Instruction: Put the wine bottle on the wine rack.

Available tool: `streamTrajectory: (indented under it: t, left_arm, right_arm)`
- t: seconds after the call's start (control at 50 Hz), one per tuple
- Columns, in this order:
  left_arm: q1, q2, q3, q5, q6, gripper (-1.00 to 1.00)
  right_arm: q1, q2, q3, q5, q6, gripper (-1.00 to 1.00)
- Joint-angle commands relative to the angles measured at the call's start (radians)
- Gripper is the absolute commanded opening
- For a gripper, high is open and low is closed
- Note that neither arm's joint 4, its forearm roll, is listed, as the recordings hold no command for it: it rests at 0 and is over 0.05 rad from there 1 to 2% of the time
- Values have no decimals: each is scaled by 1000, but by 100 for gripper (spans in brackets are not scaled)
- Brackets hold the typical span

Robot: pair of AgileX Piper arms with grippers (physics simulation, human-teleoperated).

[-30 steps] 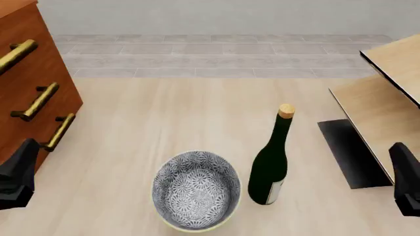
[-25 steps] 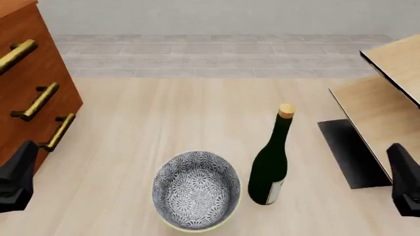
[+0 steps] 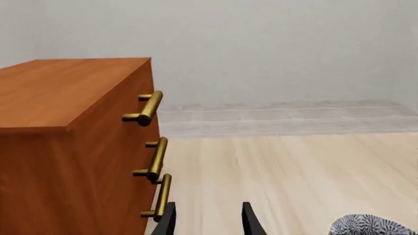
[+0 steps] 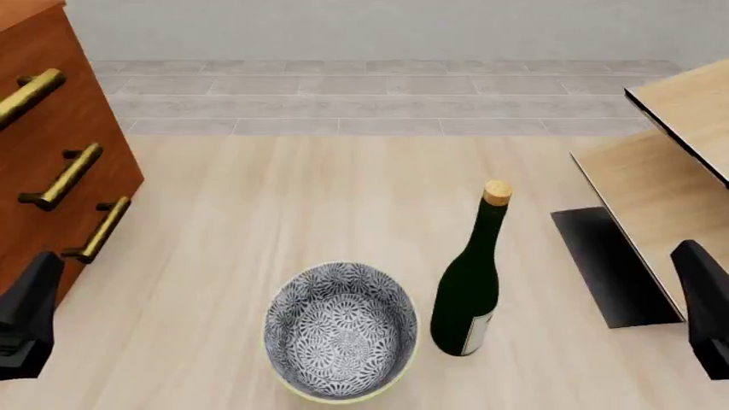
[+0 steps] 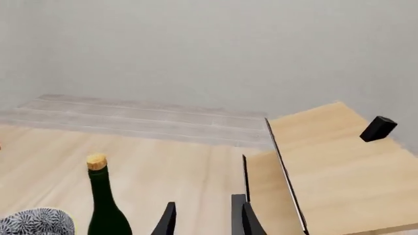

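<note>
The wine bottle [image 4: 470,289] stands upright on the table near the front, dark green with a tan cork and a pale label low down; the right wrist view shows the bottle [image 5: 104,205] too. The wine rack [image 4: 667,175] of pale slanted wood panels on a black base plate sits at the right edge, and its panels [image 5: 326,161] fill much of the right wrist view. My left gripper [image 3: 207,223] is open with nothing between its fingers, next to the cabinet. My right gripper [image 5: 205,220] is open and empty, between bottle and rack, touching neither.
A patterned blue-grey bowl [image 4: 341,331] sits just left of the bottle. A reddish-brown cabinet [image 4: 51,154] with brass handles stands at the left edge. A small black block [image 5: 378,128] rests on a rack panel. The left arm [image 4: 29,320] and right arm [image 4: 706,303] show at the front corners.
The left arm has sunk slightly lower and the right arm has risen slightly at the front corners of the front view. The bottle, bowl and rack have not moved.
</note>
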Motion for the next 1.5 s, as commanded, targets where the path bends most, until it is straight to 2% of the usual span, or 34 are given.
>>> streamTrajectory:
  t: [0.02, 0.1, 0.32, 0.54, 0.68, 0.92, 1.1, 1.2, 1.5]
  left_arm:
    - [-10, -13, -3, 11, 9, 100]
    - [-11, -13, -7, 12, 14, 100]
    - [-9, -13, -16, 13, 19, 100]
    - [-10, -13, -25, 16, 19, 100]
    - [-7, -13, -29, 15, 16, 100]
    - [8, -13, -29, 13, 14, 100]
    - [13, -13, -36, 17, 15, 100]
    - [14, -13, -40, 19, 16, 100]
    - [24, -13, -35, 17, 20, 100]
  right_arm:
    - [106, -3, -79, 69, -9, 100]
    - [154, -5, -101, 91, -12, 100]
    - [293, 54, -144, 77, -12, 100]
    - [350, 90, -168, 64, -34, 100]
    - [403, 135, -175, 24, -52, 100]
    - [501, 259, -180, -87, -84, 100]
    - [534, 346, -165, -172, -96, 100]
    - [554, 412, -157, -237, -77, 100]
    - [570, 586, -149, -396, -83, 100]
